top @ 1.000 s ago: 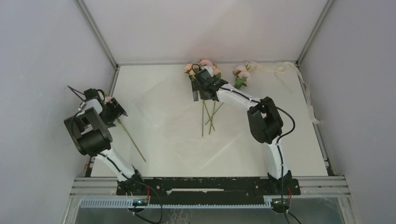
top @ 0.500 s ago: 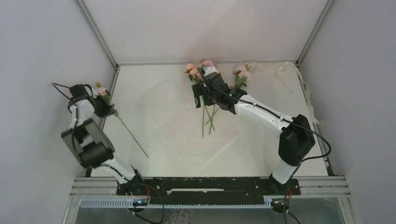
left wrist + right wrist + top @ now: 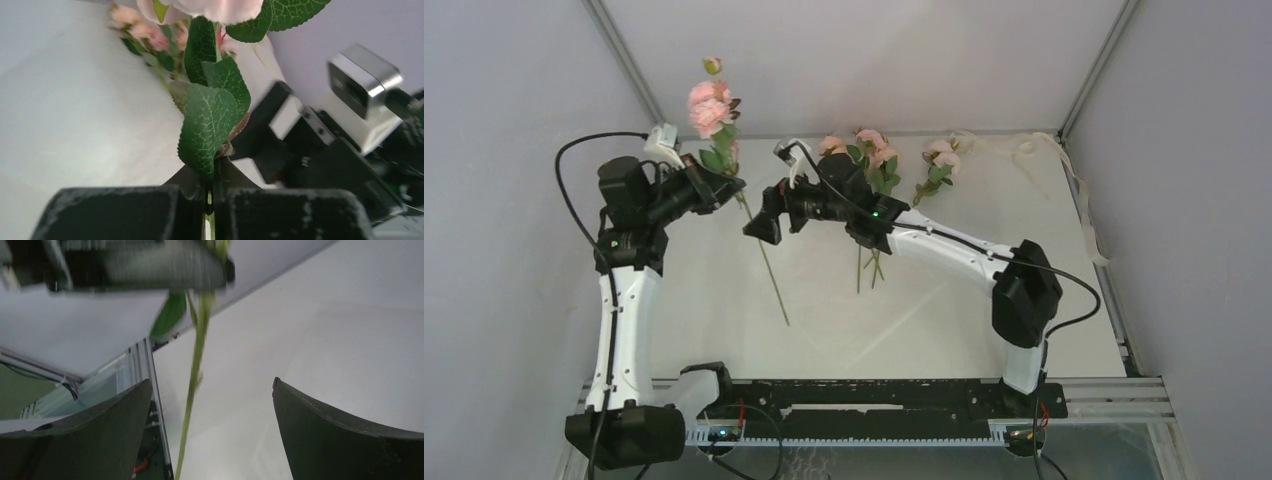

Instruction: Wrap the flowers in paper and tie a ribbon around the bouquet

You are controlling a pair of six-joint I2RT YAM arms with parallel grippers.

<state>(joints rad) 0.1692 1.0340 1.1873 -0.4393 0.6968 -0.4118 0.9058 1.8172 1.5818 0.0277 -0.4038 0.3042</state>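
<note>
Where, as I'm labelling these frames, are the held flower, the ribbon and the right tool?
Held flower [image 3: 708, 106], top view, on its pink bloom.
Ribbon [image 3: 1027, 148], top view, on its bunched part by the far wall.
Right tool [image 3: 211, 382], right wrist view, midway between its open fingertips.

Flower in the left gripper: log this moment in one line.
left gripper: shut on flower stem | right gripper: open near stem, no contact | paper: spread flat

Robot arms: two, the left arm [image 3: 619, 300] and the right arm [image 3: 964, 250]. Grippers: two, the left gripper [image 3: 724, 184] and the right gripper [image 3: 759, 222]. Flower groups: three, a single stem [image 3: 709, 105] at far left, a bunch [image 3: 869, 152] at far centre, and a sprig [image 3: 942, 158] right of it. Paper sheet [image 3: 824, 300]: one. Ribbon [image 3: 1022, 148]: one, far right.
</note>
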